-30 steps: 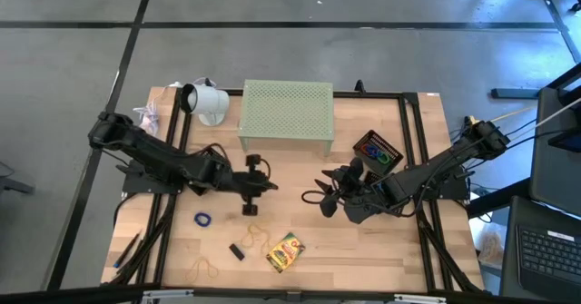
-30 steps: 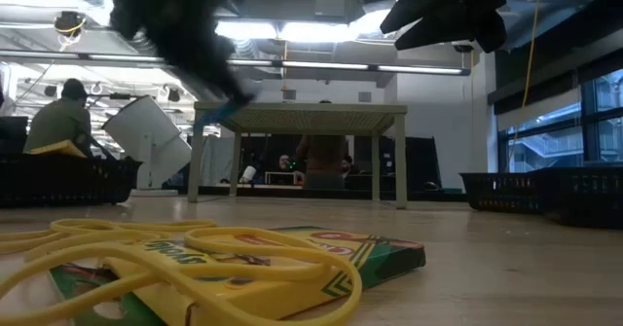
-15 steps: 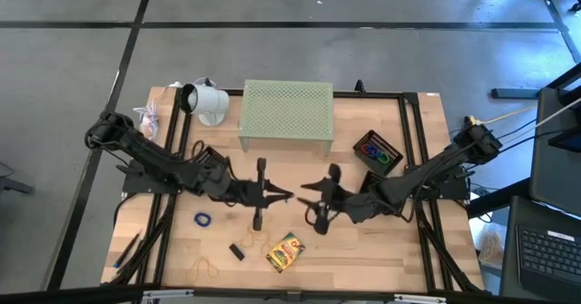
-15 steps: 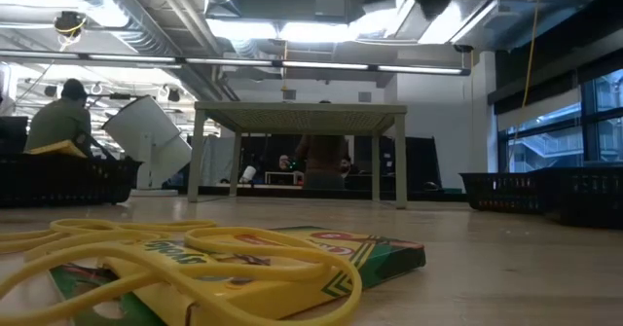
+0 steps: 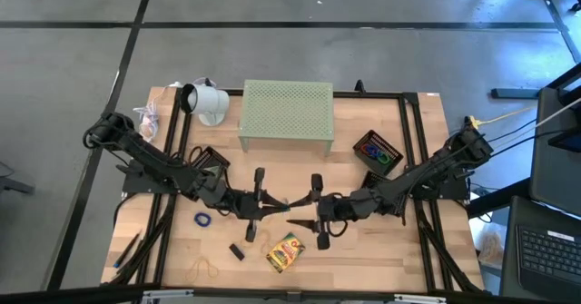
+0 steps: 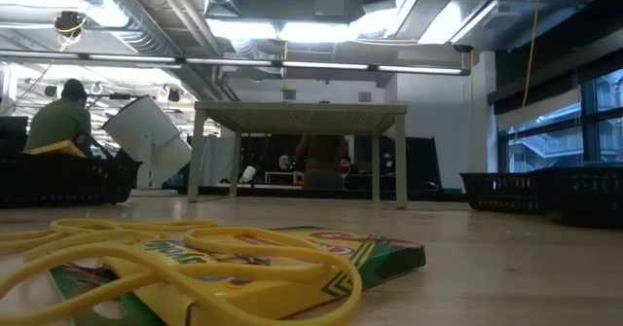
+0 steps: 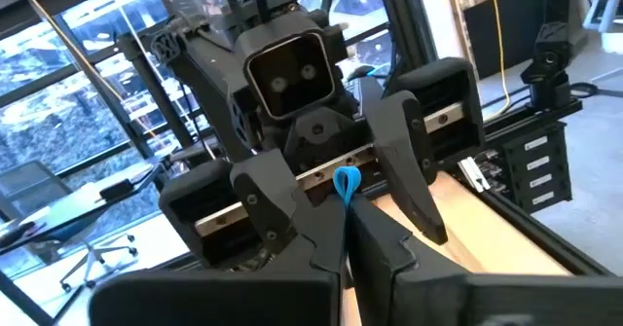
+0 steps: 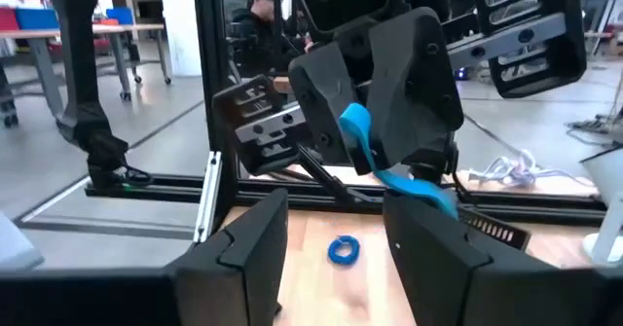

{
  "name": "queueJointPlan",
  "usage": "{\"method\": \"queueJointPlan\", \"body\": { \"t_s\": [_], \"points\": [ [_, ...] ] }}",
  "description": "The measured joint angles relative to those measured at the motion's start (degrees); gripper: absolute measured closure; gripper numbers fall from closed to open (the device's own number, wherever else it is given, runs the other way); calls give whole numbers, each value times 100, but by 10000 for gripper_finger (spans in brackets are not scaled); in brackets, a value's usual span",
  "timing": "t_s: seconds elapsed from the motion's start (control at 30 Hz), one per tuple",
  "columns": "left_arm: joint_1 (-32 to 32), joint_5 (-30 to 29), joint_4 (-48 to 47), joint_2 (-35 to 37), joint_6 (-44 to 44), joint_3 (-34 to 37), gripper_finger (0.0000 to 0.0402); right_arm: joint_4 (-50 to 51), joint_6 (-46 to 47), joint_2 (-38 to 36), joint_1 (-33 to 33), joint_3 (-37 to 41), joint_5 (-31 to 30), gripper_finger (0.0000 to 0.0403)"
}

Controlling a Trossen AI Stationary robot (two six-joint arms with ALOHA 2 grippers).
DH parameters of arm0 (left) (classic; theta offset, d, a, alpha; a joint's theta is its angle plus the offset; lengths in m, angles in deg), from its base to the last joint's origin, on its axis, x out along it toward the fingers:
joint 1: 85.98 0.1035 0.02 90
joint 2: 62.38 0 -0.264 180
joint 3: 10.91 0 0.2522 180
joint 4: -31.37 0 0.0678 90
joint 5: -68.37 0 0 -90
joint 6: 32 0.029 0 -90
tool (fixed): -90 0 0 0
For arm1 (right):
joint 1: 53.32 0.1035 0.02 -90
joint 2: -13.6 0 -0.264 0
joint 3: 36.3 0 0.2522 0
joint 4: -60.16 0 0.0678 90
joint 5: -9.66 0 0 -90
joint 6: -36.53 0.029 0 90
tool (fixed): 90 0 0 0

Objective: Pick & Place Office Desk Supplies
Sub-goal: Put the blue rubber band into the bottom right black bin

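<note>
My left gripper [image 5: 280, 204] is above the table's middle, pointing at the right edge, and is shut on a blue clip ring [image 7: 346, 183], which also shows in the right wrist view [image 8: 362, 139]. My right gripper [image 5: 296, 217] faces it tip to tip and is open. Its two fingers [image 7: 265, 207] stand wide on either side of the ring and touch nothing. A second blue ring [image 5: 201, 220] lies on the table at the near left. A yellow-green box [image 5: 285, 251] lies near the front edge under a tan rubber band [image 6: 195, 258]. My left gripper pinches the blue ring's upper part [image 8: 356, 124] between its two fingertips. The fingers lie about level and come from the table's left. The ring is lifted clear of the table, and its lower part [image 8: 417, 184] hangs below the fingers.
A pale green perforated stand [image 5: 286, 114] is at the far middle and a white lamp head [image 5: 207, 102] at the far left. A black mesh tray [image 5: 378, 152] with coloured rings is at the right. A black piece [image 5: 237, 251] and rubber bands [image 5: 201, 269] lie near the front.
My left gripper has gone toward the table's right and near edge, keeping the blue ring. My right gripper has gone toward the table's left and near edge. The two now meet tip to tip. Both arms have left the low view.
</note>
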Motion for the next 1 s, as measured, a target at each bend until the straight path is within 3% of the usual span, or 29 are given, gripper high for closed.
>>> {"method": "queueJointPlan", "body": {
  "t_s": [0.17, 0.5, 1.0],
  "points": [
    [0, 258, 67, 0, 0, 0, 399, -2, 174, 0, -37, 0, 0, 219],
    [4, 425, 155, 2, 67, 0, 398, -2, 172, 0, -37, 0, 0, 152],
    [179, 677, 416, -72, 185, 0, 398, -168, 150, 79, -164, 2, -20, 147]
  ]
}}
